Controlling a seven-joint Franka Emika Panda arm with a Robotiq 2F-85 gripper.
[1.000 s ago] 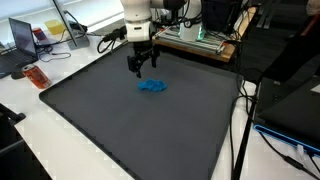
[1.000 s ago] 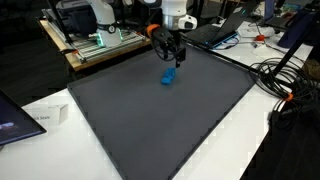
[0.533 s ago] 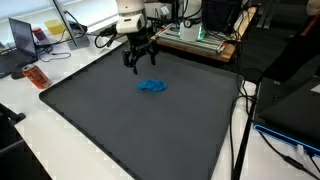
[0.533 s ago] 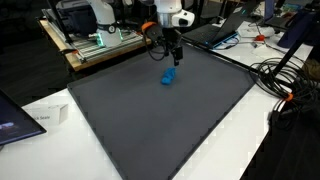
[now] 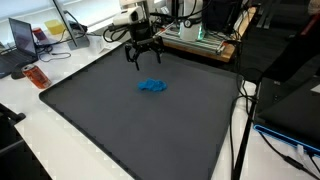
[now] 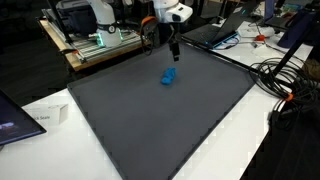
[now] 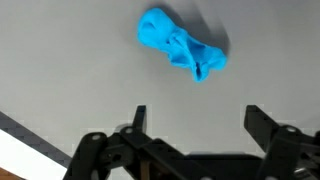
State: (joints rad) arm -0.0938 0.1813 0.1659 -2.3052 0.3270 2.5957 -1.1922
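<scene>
Above the blue cloth, toward the rack side: jaws hang spread as wide as they go, holding nothing, clear of the surface.
Blue cloth: crumpled, low, lying on the dark mat, which stretches all round it; in the wrist view it sits ahead of the jaws and off-centre.
Bench: white, well apart from the cloth.
Approach, my judgement: centre over the cloth, straddle its narrow middle, and come straight down.
Risk: a shallow pinch may catch only one fold.

Arm stretched forward, gripper pointing down at a slight tilt, jaws spread wide, holding nothing
</scene>
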